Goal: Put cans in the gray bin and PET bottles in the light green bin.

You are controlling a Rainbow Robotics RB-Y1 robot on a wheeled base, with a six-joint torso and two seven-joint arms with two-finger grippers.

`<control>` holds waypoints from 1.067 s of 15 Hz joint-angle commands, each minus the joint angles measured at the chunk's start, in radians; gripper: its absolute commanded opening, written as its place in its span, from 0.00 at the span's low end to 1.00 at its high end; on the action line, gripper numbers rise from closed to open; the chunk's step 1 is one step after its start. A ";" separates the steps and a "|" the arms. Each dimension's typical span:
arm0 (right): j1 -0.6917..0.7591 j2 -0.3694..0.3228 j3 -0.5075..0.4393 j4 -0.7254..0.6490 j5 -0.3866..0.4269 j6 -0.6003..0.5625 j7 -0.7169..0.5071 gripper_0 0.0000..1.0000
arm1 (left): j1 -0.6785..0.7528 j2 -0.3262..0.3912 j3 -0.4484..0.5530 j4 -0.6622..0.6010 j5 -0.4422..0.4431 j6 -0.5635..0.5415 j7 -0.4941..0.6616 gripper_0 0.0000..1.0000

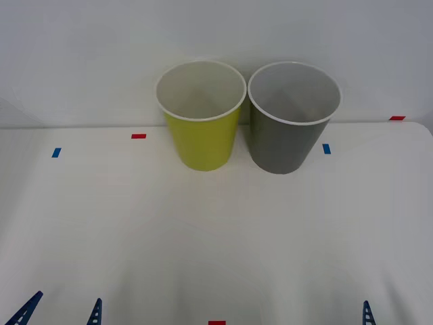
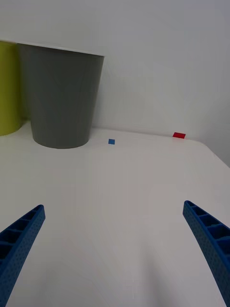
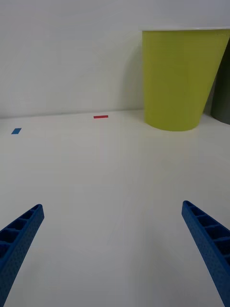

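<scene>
front view: white table (image 1: 216, 237) meets pale wall (image 1: 81, 54).

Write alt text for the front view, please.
Two tall bins stand side by side at the far edge of a white table: the light green bin on the left, the gray bin on the right. Blue fingertips of the left gripper and right gripper show at the near edge.

A plain white wall (image 1: 81, 54) fills the upper part of the frame. Below it spreads a white table (image 1: 216, 237), marked with small red and blue tape pieces (image 1: 139, 136), evenly lit.
</scene>
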State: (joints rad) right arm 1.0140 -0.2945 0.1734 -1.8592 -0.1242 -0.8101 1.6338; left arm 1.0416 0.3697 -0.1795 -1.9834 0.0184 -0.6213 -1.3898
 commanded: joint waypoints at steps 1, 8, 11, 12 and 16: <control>0.000 0.000 0.000 0.000 0.000 0.000 0.000 1.00 | 0.000 0.000 0.000 0.000 0.000 0.000 0.000 1.00; 0.000 0.000 0.000 0.000 0.000 0.000 0.000 1.00 | 0.000 0.000 0.000 0.000 0.000 0.000 0.000 1.00; 0.000 0.000 0.000 0.000 0.000 0.000 0.000 1.00 | 0.000 0.000 0.000 0.000 0.000 0.000 0.000 1.00; 0.000 0.000 0.000 0.000 0.000 0.000 0.000 1.00 | 0.000 0.000 0.000 0.000 0.000 0.000 0.000 1.00; 0.000 0.000 0.000 0.000 0.000 0.000 0.000 1.00 | 0.000 0.000 0.000 0.000 0.000 0.000 0.000 1.00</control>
State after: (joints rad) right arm 1.0140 -0.2945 0.1733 -1.8592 -0.1242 -0.8099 1.6338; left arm 1.0416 0.3697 -0.1795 -1.9834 0.0184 -0.6213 -1.3898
